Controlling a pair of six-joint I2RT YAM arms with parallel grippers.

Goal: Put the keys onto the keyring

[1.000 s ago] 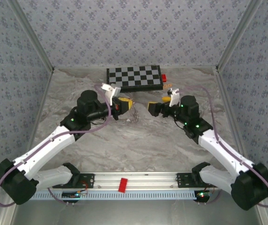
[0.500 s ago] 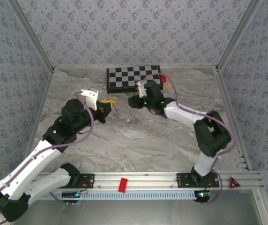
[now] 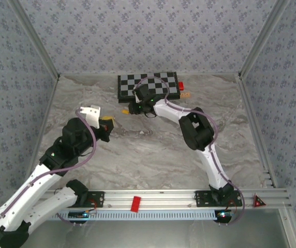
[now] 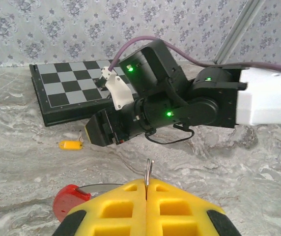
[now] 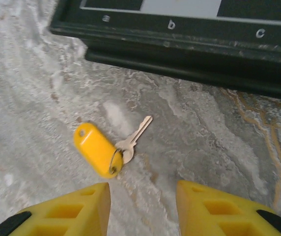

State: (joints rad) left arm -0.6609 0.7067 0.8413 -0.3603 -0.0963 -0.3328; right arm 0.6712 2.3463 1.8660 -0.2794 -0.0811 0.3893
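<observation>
Near edge of the table [image 3: 153,165]: red tab [image 3: 135,203] on the mounting rail, between the two arm bases. Next, left gripper [image 4: 147,191], over the left half of the table: yellow pads pressed flat together, clamped on the keyring [image 4: 148,171]; shows a sliver of grey wire standing up out of the seam, with the ring's red section [image 4: 68,200] jutting out to one side just below the pads. Same gripper [image 3: 106,124] from above, aimed toward the far edge. Further in, key [image 5: 98,149]: lies flat on the marble-patterned surface, apart from both grippers, just off the near left corner of the chessboard [image 3: 148,85]; comprises an oblong yellow tag, a small wire loop and a pale metal blade pointing toward the board. Then right gripper [image 5: 141,191], reaching across from the right side: jaws apart, nothing between them, the key just ahead of the fingertips; from above [image 3: 134,109], sits close by the board's near left corner. Chessboard: rests flat at the middle of the far edge. At its right end, small red block [image 3: 180,86] and, just nearer, a tiny orange piece [image 3: 187,95], too small to make out.
</observation>
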